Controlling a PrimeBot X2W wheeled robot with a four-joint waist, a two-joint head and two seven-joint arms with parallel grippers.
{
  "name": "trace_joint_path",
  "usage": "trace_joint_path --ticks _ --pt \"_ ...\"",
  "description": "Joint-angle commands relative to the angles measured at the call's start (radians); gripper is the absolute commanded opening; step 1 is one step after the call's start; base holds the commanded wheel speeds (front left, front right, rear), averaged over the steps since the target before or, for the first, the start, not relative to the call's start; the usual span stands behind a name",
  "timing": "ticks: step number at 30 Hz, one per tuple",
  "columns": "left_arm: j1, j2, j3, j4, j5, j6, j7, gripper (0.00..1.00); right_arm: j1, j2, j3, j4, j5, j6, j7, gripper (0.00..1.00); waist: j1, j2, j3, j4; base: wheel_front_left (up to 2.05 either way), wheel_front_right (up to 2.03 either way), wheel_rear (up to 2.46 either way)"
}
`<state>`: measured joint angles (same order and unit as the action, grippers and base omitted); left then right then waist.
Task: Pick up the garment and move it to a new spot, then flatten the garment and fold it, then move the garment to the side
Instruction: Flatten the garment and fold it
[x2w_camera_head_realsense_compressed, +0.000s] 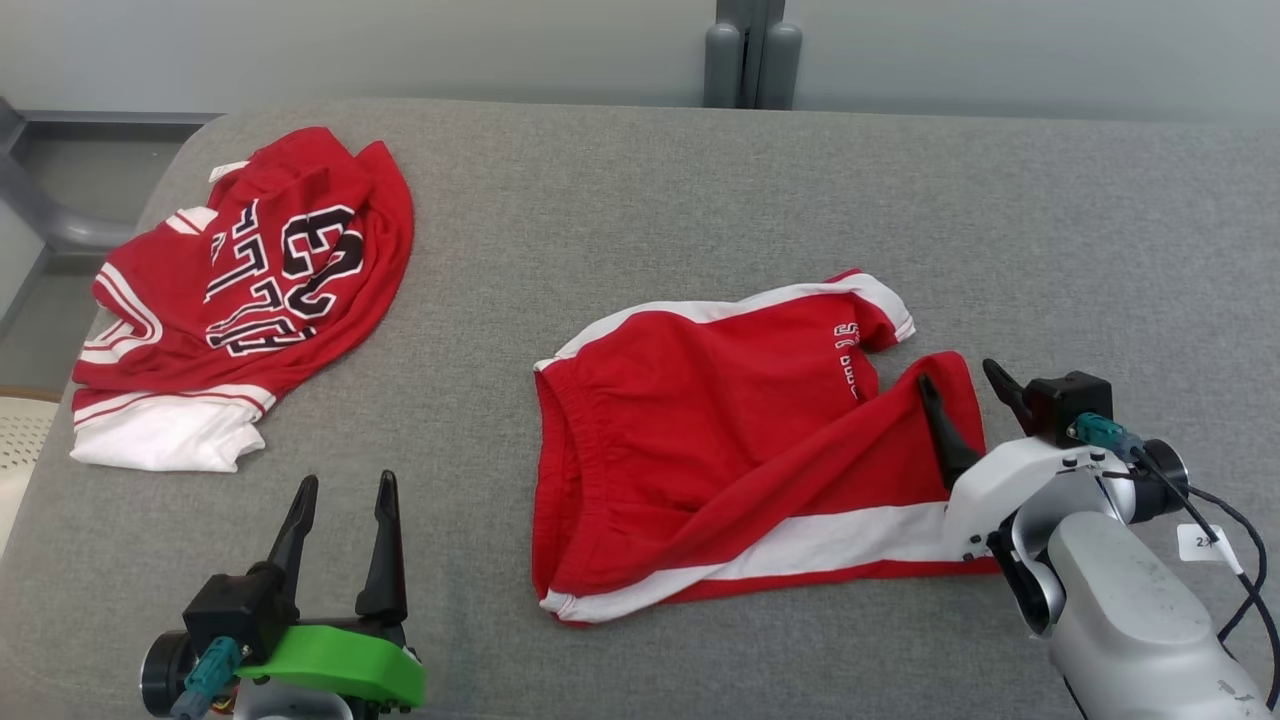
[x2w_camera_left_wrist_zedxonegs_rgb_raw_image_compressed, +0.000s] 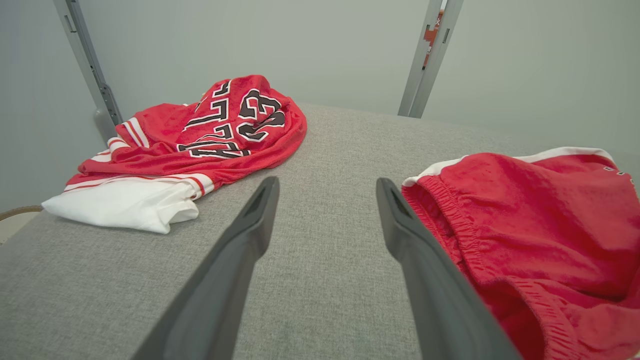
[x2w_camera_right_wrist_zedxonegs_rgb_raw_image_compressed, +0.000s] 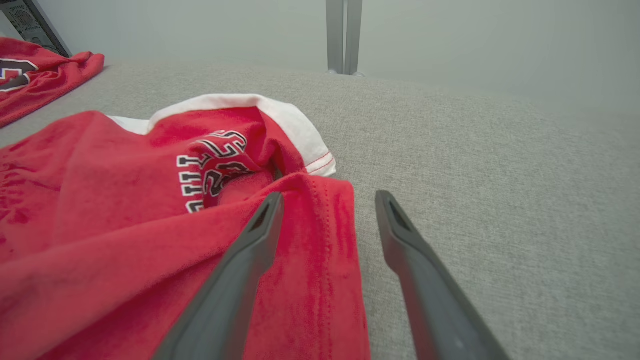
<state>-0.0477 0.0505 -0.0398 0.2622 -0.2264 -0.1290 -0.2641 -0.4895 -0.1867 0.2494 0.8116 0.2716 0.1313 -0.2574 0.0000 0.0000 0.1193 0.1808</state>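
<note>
garments 2: red shorts (x2w_camera_head_realsense_compressed: 720, 440) at 3 o'clock; red jersey (x2w_camera_head_realsense_compressed: 240, 290) at 10 | grippers 2: left gripper (x2w_camera_head_realsense_compressed: 347, 480) at 7, wide, empty; right gripper (x2w_camera_head_realsense_compressed: 955, 372) at 4, wide, astride shorts' leg hem

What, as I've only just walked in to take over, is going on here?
A two-armed robot is working on red shorts, which lie rumpled on the grey table. Its right gripper is open at a leg hem, gripping nothing. Its left gripper is open over bare table, between the shorts and a crumpled red jersey.
</note>
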Motion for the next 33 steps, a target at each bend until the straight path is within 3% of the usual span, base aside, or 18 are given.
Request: trace_joint_path --ticks 1,15,33 --pt "-0.013 0.0 0.0 0.002 0.001 -0.003 0.0 1.0 0.0 -0.005 0.001 0.004 0.009 -0.001 -0.008 1.0 0.0 0.0 -0.007 -0.012 0.0 0.0 0.0" --pt "0.018 0.001 0.025 -0.006 0.017 -0.003 0.0 1.0 0.27 -0.027 -0.066 -0.337 0.006 -0.001 -0.008 1.0 0.0 0.0 -0.047 -0.078 0.0 0.0 0.0" --pt "0.053 0.007 0.057 -0.012 0.024 -0.003 0.0 1.0 0.514 0.053 -0.164 -0.611 -0.054 -0.001 -0.008 1.0 0.0 0.0 -0.093 -0.113 0.0 0.0 0.0"
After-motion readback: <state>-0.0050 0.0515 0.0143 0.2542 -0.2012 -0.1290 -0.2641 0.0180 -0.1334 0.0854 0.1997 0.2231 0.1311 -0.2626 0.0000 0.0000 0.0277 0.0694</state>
